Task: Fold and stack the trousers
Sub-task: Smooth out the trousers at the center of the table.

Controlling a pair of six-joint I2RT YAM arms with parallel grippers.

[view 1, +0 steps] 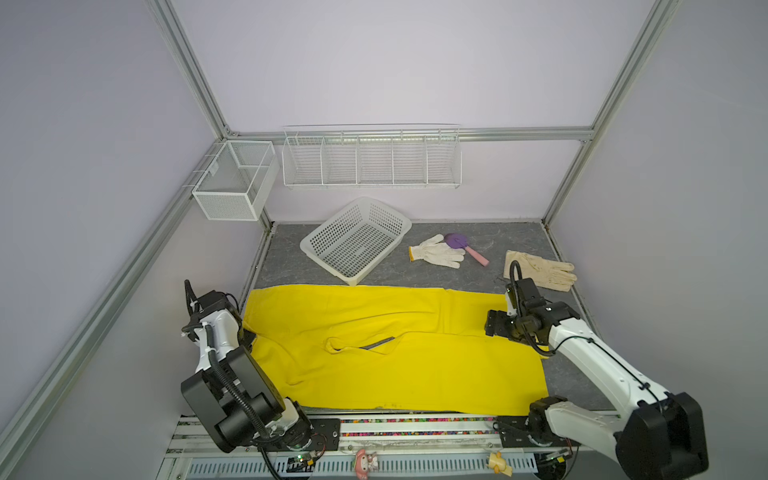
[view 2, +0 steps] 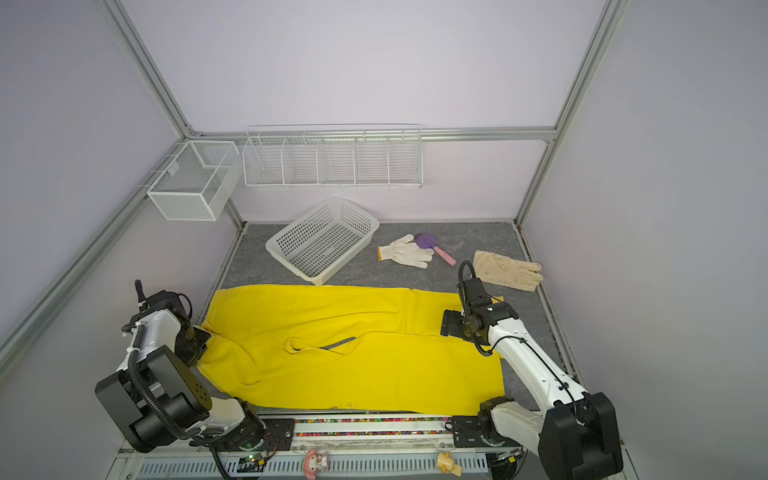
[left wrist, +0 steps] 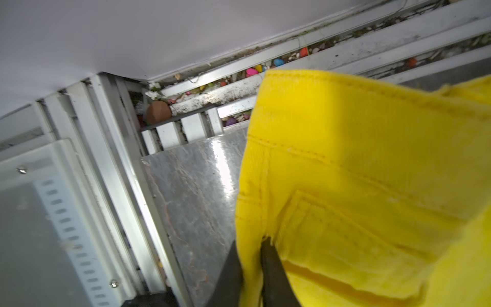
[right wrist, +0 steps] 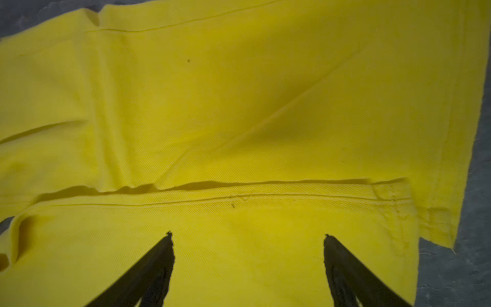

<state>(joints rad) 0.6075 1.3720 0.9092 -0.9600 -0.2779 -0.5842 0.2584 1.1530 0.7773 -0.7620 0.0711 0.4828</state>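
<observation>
Across the front half of the surface (view 1: 457, 274): trousers (view 1: 395, 365) spread flat, waistband at the left edge, leg hems toward the right edge.
Left end effector (left wrist: 249, 244): closed narrowly on a pinch of waistband fabric, probably to anchor that end.
Right end effector (right wrist: 247, 235): jaws wide apart, nothing held, poised over the hem end, probably ready for the next fold.
</observation>
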